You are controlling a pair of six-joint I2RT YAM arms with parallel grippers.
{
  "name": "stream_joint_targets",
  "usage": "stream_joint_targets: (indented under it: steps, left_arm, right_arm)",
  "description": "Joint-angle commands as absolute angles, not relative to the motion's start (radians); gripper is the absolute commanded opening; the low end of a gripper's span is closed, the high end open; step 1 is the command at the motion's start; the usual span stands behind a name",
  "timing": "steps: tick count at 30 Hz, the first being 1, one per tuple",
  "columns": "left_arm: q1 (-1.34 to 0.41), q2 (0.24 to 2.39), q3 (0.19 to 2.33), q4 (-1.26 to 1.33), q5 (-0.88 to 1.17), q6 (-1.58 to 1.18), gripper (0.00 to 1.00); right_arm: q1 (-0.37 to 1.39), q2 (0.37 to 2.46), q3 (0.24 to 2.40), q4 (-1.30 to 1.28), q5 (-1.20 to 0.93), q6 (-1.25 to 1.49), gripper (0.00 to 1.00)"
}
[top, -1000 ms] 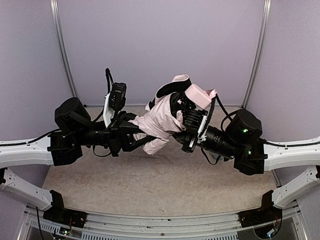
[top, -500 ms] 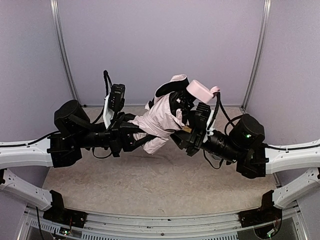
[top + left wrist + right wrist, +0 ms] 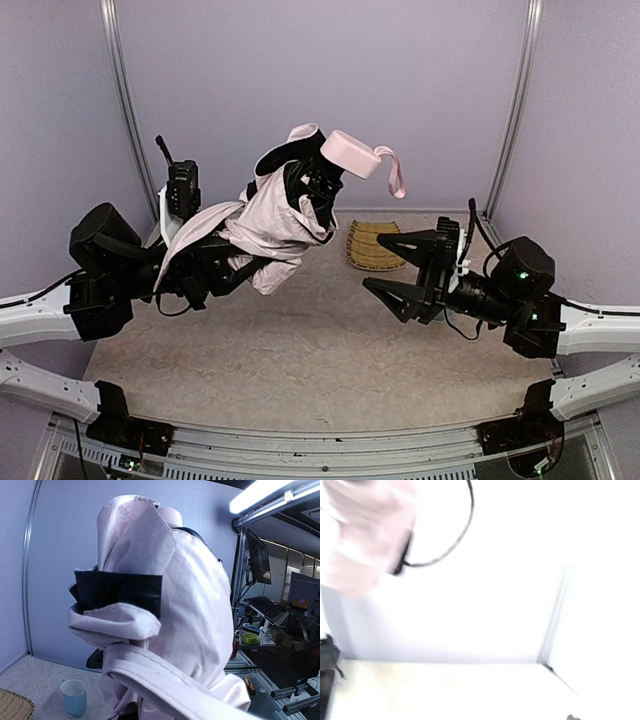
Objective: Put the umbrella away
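The umbrella [image 3: 272, 215], folded pale-pink fabric with black lining, hangs in the air left of centre. Its pink handle [image 3: 349, 155] and strap [image 3: 396, 172] point up and to the right. My left gripper [image 3: 232, 266] is under the fabric, shut on the umbrella, with its fingers hidden. In the left wrist view the umbrella fabric [image 3: 195, 605] fills the middle of the frame and hides the jaws. My right gripper [image 3: 379, 263] is open and empty, apart from the umbrella, to its lower right. The right wrist view is washed out; the umbrella [image 3: 360, 535] shows as a pink blur at top left.
A woven yellow tray [image 3: 371, 246] lies on the table at the back right, just behind my right gripper; its edge shows in the left wrist view [image 3: 14, 707]. A pale blue cup [image 3: 74, 698] stands on the table. Purple walls close the back and sides.
My right gripper has let go of the umbrella, opened and pulled back to the right. My left arm has carried the umbrella left and upward. The woven tray is now uncovered.
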State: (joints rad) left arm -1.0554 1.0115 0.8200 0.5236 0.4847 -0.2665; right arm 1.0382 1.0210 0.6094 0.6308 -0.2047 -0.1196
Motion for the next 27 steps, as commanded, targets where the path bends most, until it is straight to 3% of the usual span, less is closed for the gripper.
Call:
stream_joint_targets:
  steps: [1,8,12,19,27]
  left_arm:
    - [-1.067,0.973,0.830,0.521,0.330,-0.167,0.00]
    - [-1.166,1.014,0.906,0.269,-0.353,0.171,0.00]
    - [-1.192,1.070,0.919,0.262,-0.612,0.380,0.00]
    - [-1.217,1.156,0.929,0.354,-0.793,0.538,0.00]
    - [-1.218,1.172,0.925,0.388,-0.761,0.536,0.00]
  right_arm:
    - [1.034,0.971,0.646,0.578,-0.272,-0.032,0.73]
    - [1.037,1.052,0.711,0.535,-0.239,0.213,0.62]
    - [1.041,1.138,0.715,0.640,-0.329,0.347,0.58]
    - [1.081,1.328,0.804,0.799,-0.446,0.486,0.57]
    - [1.085,1.423,0.859,0.824,-0.448,0.505,0.62]
